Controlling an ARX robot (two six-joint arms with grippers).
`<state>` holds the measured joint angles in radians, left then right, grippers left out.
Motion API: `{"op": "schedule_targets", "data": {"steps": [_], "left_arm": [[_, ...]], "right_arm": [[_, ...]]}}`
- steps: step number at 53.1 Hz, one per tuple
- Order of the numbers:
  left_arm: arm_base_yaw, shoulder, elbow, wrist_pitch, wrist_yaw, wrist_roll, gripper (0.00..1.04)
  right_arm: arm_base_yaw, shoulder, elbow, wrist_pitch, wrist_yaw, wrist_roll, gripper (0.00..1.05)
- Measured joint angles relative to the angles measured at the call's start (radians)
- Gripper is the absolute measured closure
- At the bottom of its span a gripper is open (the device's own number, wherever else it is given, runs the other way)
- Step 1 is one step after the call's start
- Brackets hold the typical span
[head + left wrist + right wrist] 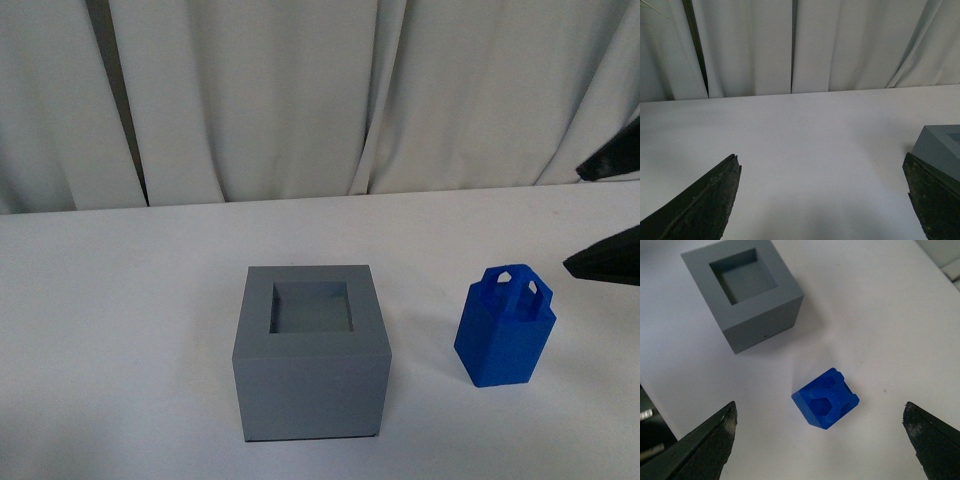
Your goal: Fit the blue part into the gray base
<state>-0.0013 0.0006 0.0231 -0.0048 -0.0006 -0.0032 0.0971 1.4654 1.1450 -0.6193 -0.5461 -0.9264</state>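
**Colours on the table**

The blue part is bright blue all over and plain, only a little darker on its shaded sides. The gray base, at nine o'clock from it, is matte gray without pattern, and the recess in its top looks darker gray. The table is plain white. The curtain is off-white with soft gray shadows in its folds, and one dark stripe runs at eleven o'clock. The right fingers and the left fingers are black.
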Motion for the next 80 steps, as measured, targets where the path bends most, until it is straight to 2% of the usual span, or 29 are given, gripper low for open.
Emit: {"op": "schedule_targets", "data": {"steps": [14,27,42,72,80], "left_arm": [[0.000,0.000,0.000,0.000,0.000,0.000,0.06],[0.000,0.000,0.000,0.000,0.000,0.000,0.06],[0.000,0.000,0.000,0.000,0.000,0.000,0.06],[0.000,0.000,0.000,0.000,0.000,0.000,0.06],[0.000,0.000,0.000,0.000,0.000,0.000,0.06]], "right_arm": [[0.064,0.310,0.384,-0.386,0.222,-0.344,0.07],[0.084,0.441,0.531,-0.530,0.309,-0.439,0.07],[0.112,0.556,0.579,-0.536,0.383,-0.461,0.07],[0.153,0.638,0.629,-0.518,0.411,-0.436,0.07],[0.152,0.640,0.629,-0.515,0.413,-0.431,0.32]]}}
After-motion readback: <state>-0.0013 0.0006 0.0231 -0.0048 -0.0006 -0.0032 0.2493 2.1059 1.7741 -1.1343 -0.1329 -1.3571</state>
